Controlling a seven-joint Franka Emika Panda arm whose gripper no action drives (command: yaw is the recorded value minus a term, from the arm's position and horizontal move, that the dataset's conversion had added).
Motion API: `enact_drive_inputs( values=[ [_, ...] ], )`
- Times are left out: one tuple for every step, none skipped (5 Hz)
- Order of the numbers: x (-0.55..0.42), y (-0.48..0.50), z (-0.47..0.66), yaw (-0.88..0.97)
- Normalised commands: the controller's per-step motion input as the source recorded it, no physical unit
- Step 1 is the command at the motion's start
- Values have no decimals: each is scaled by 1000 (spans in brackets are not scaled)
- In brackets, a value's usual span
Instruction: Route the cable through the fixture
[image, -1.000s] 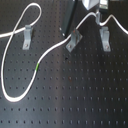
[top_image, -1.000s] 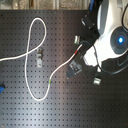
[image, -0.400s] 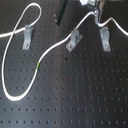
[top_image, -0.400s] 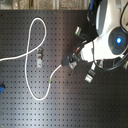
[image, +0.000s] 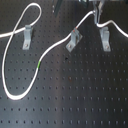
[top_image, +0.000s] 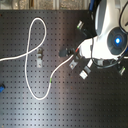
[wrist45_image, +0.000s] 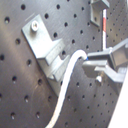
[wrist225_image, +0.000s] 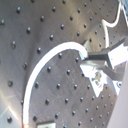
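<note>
board: black perforated breadboard (image: 75, 107), fills both exterior views
arm: white Panda body (top_image: 107, 35) over the second exterior view's right side, blue light on it
cable: white cord (image: 47, 50); loops around the far-left fixture, sweeps down and round, rises past the middle fixture to the gripper, then trails off the first exterior view's right edge
green band: on cable (image: 38, 64), low on the run left of the middle fixture
fixtures: three grey brackets in the first exterior view, left (image: 26, 35), middle (image: 73, 40), right (image: 105, 39)
gripper: top of first exterior view (image: 96, 14), between middle and right fixtures; fingers pinched on the cable in both wrist views (wrist45_image: 92, 64)
near bracket: grey fixture (wrist45_image: 47, 47) just beside cable in first wrist view; contact unclear
</note>
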Motion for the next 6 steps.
enact_drive_inputs(
  values=[
    [-2, 19, -28, 989],
    [0, 17, -24, 990],
    [2, 17, -21, 991],
    [-20, -94, 431, 520],
    [-36, -124, 622, 246],
    [-30, -80, 354, 200]
  ],
)
